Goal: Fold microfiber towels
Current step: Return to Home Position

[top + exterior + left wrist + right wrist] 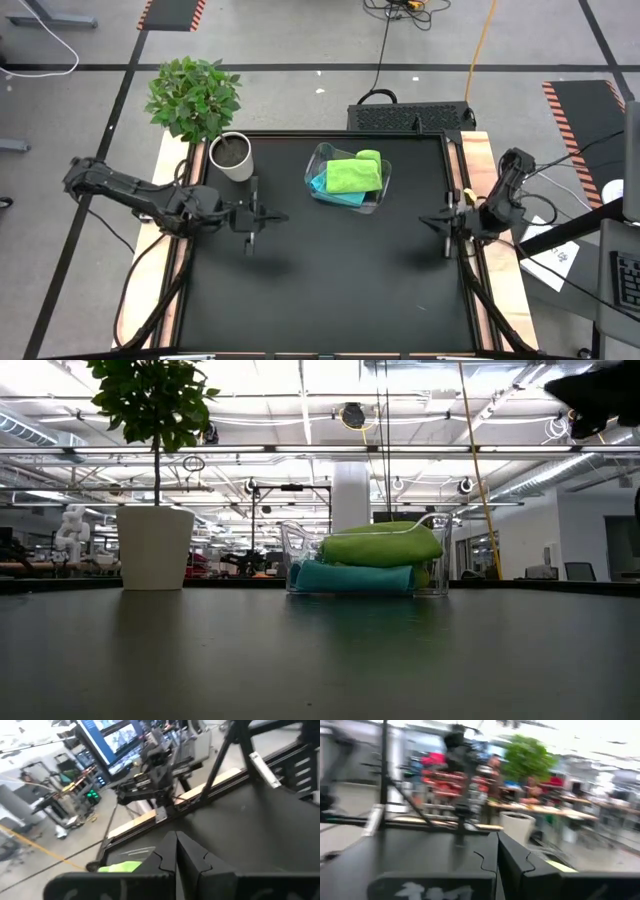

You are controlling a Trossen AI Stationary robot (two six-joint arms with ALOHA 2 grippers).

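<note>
All three towels lie stacked in the clear bin [376, 203], toward 12 o'clock from the table [330, 285] centre. The bright green towel [352, 175] is on top with its long axis 9-to-3, the turquoise towel [322, 184] is beneath and the pale yellow-green towel [369, 156] behind. Your left claw [252, 216], pressed together, has the bin at 2 o'clock. Your right claw [446, 222], also pressed together, has it at 10 o'clock and is about equally near. The potted plant [231, 158] stands at the left claw's 11 o'clock, so pull away from it.

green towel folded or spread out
Folded: the green towel lies as a compact pad on the turquoise towel inside the clear bin.
</note>
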